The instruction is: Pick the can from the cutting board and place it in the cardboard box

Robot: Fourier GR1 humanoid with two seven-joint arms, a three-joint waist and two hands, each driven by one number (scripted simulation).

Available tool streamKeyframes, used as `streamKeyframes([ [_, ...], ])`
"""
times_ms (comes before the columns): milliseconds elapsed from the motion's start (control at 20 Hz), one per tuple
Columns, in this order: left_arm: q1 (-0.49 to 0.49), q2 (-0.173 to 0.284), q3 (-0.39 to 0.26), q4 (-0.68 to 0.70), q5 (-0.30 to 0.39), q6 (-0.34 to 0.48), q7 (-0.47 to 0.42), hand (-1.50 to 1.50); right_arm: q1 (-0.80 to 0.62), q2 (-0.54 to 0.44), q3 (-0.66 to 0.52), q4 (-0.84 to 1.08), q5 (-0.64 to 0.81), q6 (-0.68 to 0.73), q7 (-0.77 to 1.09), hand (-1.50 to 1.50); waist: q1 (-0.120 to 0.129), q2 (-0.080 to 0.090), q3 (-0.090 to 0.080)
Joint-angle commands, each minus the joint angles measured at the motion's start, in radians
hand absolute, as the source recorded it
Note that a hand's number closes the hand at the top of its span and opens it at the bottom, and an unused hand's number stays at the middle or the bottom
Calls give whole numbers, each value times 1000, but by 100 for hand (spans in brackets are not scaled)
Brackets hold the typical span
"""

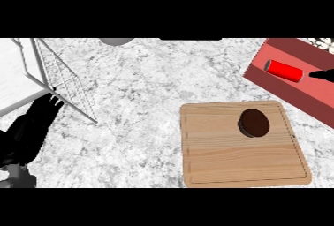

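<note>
In the head view, the can (pixel 284 70) is seen lying on its side inside the box (pixel 261 70), near the upper right corner; the box shows red, not cardboard brown. The can is no longer on the board (pixel 215 154), where only a dark round object (pixel 254 122) is left, well apart from the can. The right hand (pixel 324 75) is seen only as a dark tip at the right edge, just beside the can; whether its fingers are spread or curled cannot be told, and contact with the can cannot be confirmed. The left hand (pixel 40 115) is noted at the lower left, fingers straight and holding nothing, beside a wire rack (pixel 62 75). The placing is judged essentially done; only the right hand's withdrawal appears left.
</note>
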Motion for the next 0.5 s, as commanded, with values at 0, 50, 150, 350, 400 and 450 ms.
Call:
streamKeyframes([
  [0,10,-6,-3,0,-8,1,-15,0,-25,-55,-113,50,-118,51,3,-150,4,1,0],
  [50,-39,3,2,13,12,6,34,0,-47,-88,-135,65,-143,97,40,-150,-1,1,0],
  [150,1,-2,-4,-34,3,6,26,0,-1,-144,-166,92,-165,104,12,-150,2,1,0],
  [350,-38,6,4,-12,7,11,37,0,-10,-257,-197,205,-199,183,-22,-150,12,6,1],
  [400,-59,24,16,-14,30,-4,58,0,-27,-282,-208,251,-196,170,-36,-150,25,12,2],
  [450,-22,-9,-15,-7,-17,17,21,0,-8,-310,-211,265,-203,204,-44,-150,20,10,2],
])
